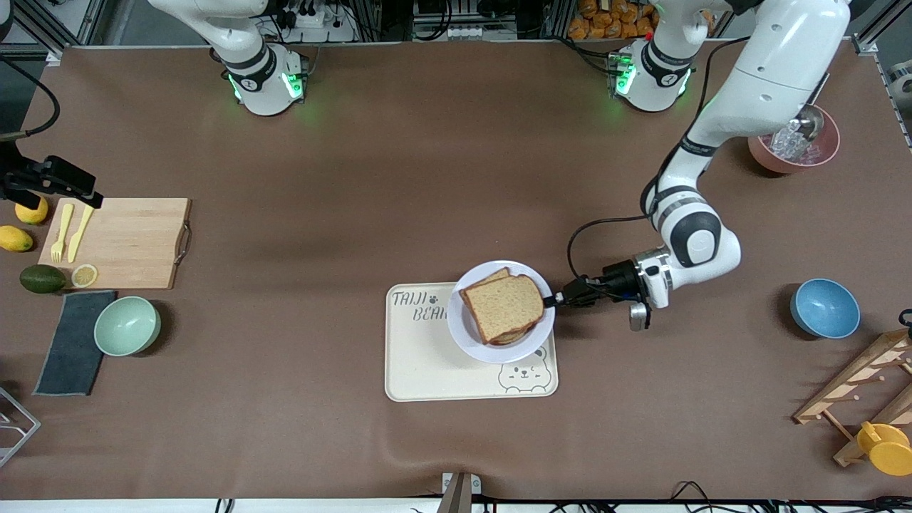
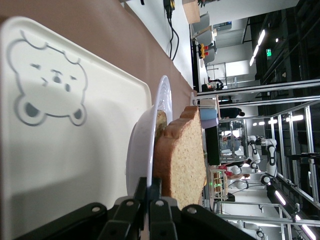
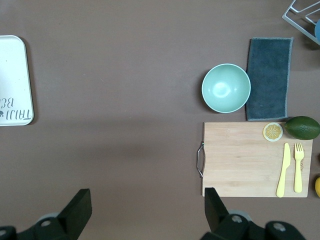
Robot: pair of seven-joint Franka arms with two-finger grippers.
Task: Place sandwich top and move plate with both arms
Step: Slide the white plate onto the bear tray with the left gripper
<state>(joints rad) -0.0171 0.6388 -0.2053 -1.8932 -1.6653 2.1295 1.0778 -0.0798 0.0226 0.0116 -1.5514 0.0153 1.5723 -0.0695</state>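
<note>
Bread top (image 1: 504, 305) lies on stack in plate (image 1: 472, 340) held above bear tray (image 1: 427, 370); left gripper (image 1: 552, 300) pinches plate rim at 3 o'clock — right gripper (image 3: 145, 210) waits high, fingers wide.

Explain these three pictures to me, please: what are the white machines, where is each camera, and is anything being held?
They are two jointed robot arms bolted along one table edge. One picture looks down from a high camera facing them; the other two come from cameras on each arm's wrist. The left end effector is shut on the rim of the plate, which is held above the bear tray and carries the sandwich, its sandwich top in place. The left wrist view shows that grip edge-on. The right end effector waits open above bare table, looking down on the cutting board, green bowl and dark cloth.
</note>
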